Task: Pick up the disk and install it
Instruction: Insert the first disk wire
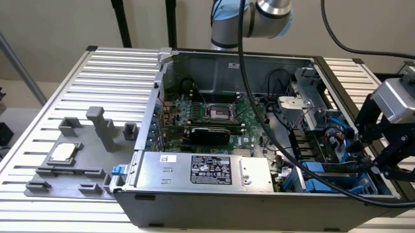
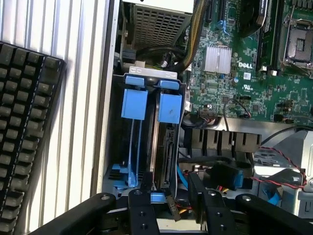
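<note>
Hand: my hand (image 2: 171, 213) hangs over the drive bay (image 2: 151, 74), its two black fingers (image 2: 142, 210) spread apart and pinching nothing. They stand to either side of the disk's near end, and I cannot tell whether they touch it.
Disk: the disk (image 2: 162, 147) stands on edge in the drive bay, in the slot nearer the motherboard (image 2: 234, 83), with its blue tab at the end toward the power supply (image 2: 156, 24).
Neighbour slot: a second blue carrier (image 2: 133, 105) sits just beside the disk, on the side of the case wall. I cannot tell whether it holds a drive.
Case: the open computer case (image 1: 259, 213) lies on its side on the slatted counter (image 1: 116, 63), with the drive bay in its corner on the exterior view's right.
Keyboard: a black keyboard (image 2: 24, 137) lies on the counter just outside the case wall, beside the bay.
Chip: a small square silver chip (image 1: 63, 152) rests on a grey tray (image 1: 65, 172) near the counter's edge on the exterior view's left, well apart from my hand.
</note>
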You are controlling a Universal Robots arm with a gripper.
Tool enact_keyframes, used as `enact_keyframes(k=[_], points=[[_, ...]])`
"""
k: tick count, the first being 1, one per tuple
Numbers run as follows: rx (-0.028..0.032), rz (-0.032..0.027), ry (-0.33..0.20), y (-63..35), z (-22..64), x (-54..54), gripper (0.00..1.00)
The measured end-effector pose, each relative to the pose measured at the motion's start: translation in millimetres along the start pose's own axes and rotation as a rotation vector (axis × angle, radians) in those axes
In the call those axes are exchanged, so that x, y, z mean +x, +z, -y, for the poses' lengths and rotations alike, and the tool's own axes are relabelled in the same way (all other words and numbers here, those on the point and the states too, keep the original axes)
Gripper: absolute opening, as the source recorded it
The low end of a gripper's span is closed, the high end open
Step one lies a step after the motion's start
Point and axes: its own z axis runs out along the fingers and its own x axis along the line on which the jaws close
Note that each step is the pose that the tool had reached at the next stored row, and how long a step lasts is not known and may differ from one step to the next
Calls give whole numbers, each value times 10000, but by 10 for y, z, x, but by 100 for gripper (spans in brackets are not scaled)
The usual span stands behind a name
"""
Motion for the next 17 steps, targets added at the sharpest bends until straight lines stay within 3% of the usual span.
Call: enact_keyframes(k=[8,17], points=[[-135,-20,-996,22,22,5,43],[-221,52,-1726,19,79,10,43]])
